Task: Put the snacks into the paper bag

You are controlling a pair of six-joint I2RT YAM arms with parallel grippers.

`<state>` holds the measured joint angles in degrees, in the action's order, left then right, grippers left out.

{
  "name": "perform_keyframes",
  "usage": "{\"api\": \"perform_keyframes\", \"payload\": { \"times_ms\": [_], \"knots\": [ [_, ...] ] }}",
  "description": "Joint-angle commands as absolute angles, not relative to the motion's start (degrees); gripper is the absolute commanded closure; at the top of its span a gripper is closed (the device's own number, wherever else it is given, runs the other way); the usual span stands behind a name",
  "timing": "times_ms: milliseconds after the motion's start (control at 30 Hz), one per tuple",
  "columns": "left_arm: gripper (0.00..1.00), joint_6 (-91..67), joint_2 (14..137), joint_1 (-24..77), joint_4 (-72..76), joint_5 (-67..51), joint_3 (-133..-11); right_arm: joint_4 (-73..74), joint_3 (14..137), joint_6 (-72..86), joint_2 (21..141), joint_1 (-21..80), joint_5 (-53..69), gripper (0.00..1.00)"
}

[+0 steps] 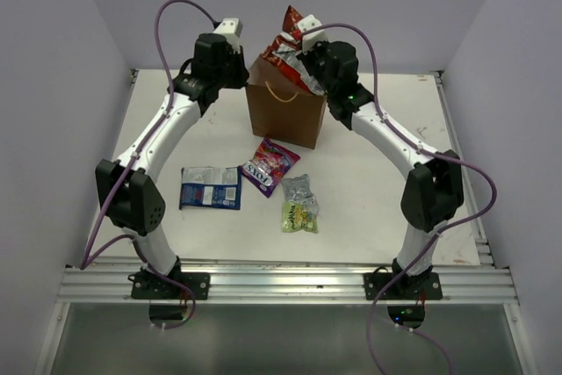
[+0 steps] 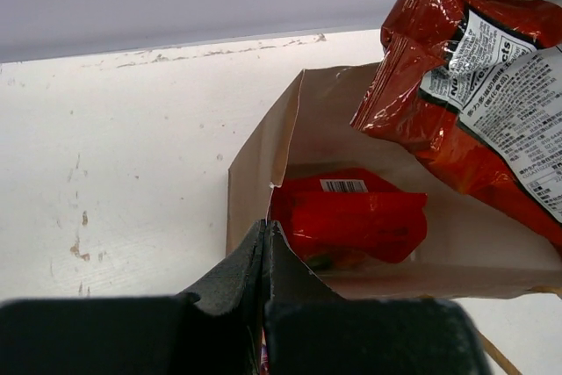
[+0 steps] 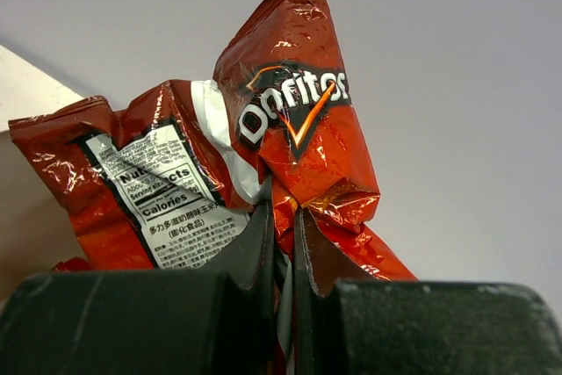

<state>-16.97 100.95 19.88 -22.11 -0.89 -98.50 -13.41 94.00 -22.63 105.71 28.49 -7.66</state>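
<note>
While the right gripper (image 3: 281,208) pinches red packets (image 3: 290,129) over the bag (image 1: 285,116), a square packet (image 2: 351,217) lies inside; three snacks (image 1: 270,164) wait at six o'clock; left gripper (image 2: 265,230) shut at rim.

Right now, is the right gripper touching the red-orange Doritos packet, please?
Touching: the right wrist view shows the right gripper pinched shut on the Doritos packet.

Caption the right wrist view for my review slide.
Right tool shut on a crinkled red-orange Doritos packet, held against a plain grey wall.
</note>
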Motion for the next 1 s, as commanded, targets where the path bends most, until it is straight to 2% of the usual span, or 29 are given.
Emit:
{"api": "perform_keyframes", "payload": {
  "times_ms": [0, 267, 500, 533, 567, 600, 667, 700, 800, 967],
  "knots": [
    [1.0, -17.4, 100.6, 19.2, -21.0, -1.8, -102.7, -9.9, 97.5, -25.2, 102.2, 28.4, -5.9, 1.0],
    [1.0, -17.5, 101.4, 19.2, -21.0, -2.6, -103.4, 2.5, 103.7, -24.1, 105.7, 28.3, -0.2, 1.0],
    [1.0, -17.4, 101.5, 19.2, -20.7, -2.8, -102.6, 5.5, 103.0, -22.1, 106.9, 28.5, 3.7, 0.98],
    [1.0, -17.4, 101.5, 19.2, -20.7, -2.8, -102.7, 5.9, 103.0, -22.1, 107.1, 28.6, 3.6, 0.92],
    [1.0, -17.3, 101.5, 19.2, -20.7, -3.0, -102.6, 5.8, 102.9, -22.1, 107.3, 28.6, 3.3, 0.81],
    [1.0, -17.2, 101.5, 19.2, -20.7, -3.0, -102.6, 5.5, 102.8, -21.9, 107.5, 28.7, 2.9, 0.51],
    [1.0, -17.1, 101.6, 19.2, -20.7, -3.0, -102.7, 4.8, 103.5, -21.1, 107.8, 28.7, 2.1, 0.27],
    [1.0, -17.1, 101.6, 19.2, -20.7, -2.8, -102.7, 4.7, 105.1, -20.6, 107.8, 28.8, 1.8, 0.1],
    [1.0, -16.8, 101.8, 19.2, -20.7, -2.6, -102.7, 4.7, 109.8, -19.2, 107.7, 29.3, 0.2, 0.03],
    [1.0, -17.0, 101.7, 19.2, -20.7, -2.5, -102.6, 3.5, 114.0, -17.2, 102.6, 30.7, -3.7, 0.02]
  ]
}}
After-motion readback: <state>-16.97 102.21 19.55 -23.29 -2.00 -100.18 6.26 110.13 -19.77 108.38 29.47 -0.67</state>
